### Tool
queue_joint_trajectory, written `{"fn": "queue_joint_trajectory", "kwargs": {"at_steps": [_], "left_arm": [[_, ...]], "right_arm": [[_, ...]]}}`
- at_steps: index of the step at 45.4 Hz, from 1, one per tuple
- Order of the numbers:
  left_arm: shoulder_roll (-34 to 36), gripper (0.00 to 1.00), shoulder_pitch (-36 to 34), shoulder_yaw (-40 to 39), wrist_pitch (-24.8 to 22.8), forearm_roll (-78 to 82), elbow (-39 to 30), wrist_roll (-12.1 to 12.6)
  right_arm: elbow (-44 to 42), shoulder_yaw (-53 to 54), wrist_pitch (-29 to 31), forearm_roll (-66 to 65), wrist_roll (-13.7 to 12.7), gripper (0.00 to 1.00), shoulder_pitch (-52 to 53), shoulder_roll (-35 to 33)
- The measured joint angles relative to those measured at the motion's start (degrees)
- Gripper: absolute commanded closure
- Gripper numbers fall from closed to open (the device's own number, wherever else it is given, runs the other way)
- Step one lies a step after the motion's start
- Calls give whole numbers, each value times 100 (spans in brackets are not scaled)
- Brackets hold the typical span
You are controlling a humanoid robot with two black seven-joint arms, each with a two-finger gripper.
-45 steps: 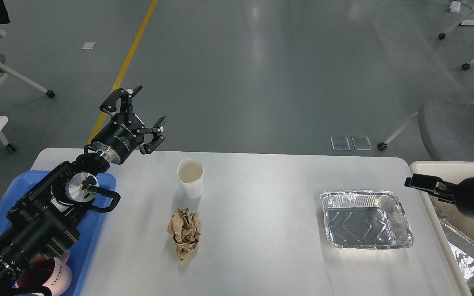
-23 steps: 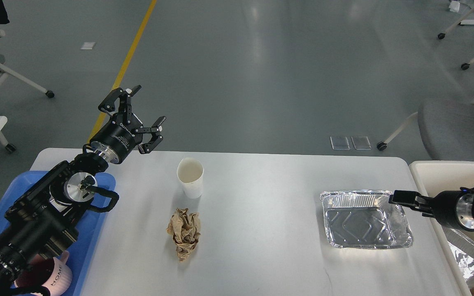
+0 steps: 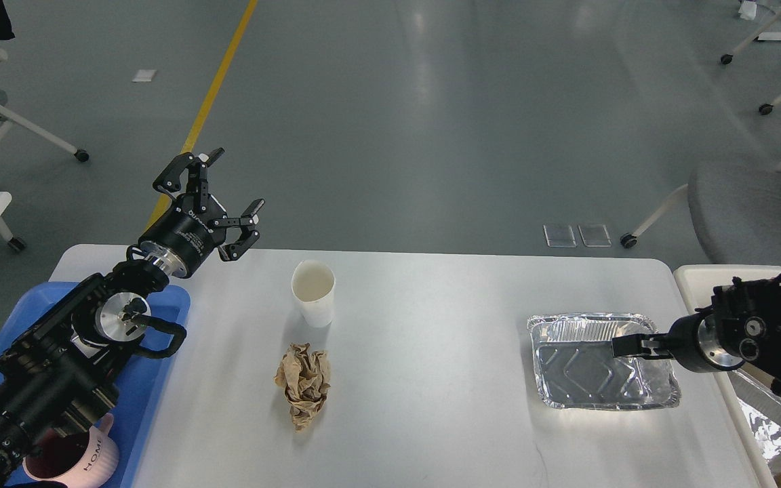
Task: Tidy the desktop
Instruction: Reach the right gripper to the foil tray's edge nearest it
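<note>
The desktop [image 3: 431,379] carries a white paper cup [image 3: 314,293] standing upright left of centre. A crumpled brown paper ball [image 3: 304,383] lies just in front of it. An empty foil tray [image 3: 587,379] sits on the right side. My left gripper [image 3: 233,181] hangs open and empty above the table's far left edge, up and left of the cup. My right gripper [image 3: 624,346] reaches in from the right over the foil tray's right half. It is dark and narrow, so its fingers cannot be told apart.
A blue plastic tray [image 3: 160,379] lies under my left arm at the left edge, with a pink mug [image 3: 85,457] marked HOME in its near end. A cream bin [image 3: 695,276] stands off the right edge and holds another foil tray [image 3: 773,420]. A grey chair [image 3: 750,210] is behind it.
My right gripper has moved left from above the cream bin to over the foil tray. My left arm has drifted slightly left, still open.
</note>
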Motion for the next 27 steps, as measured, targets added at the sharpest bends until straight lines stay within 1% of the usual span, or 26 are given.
{"fn": "queue_joint_trajectory", "kwargs": {"at_steps": [8, 15, 20, 27], "left_arm": [[2, 2, 27, 0, -3, 0, -5, -11], [2, 2, 31, 0, -14, 0, -6, -20], [2, 2, 31, 0, -23, 0, -6, -27], [2, 2, 31, 0, -30, 0, -6, -34]], "right_arm": [[-534, -801, 195, -208, 345, 0, 550, 282], [-957, -1273, 349, -222, 684, 0, 739, 595], [-1337, -1411, 397, -217, 796, 0, 761, 861], [-1926, -1466, 465, -200, 876, 0, 763, 1199]]}}
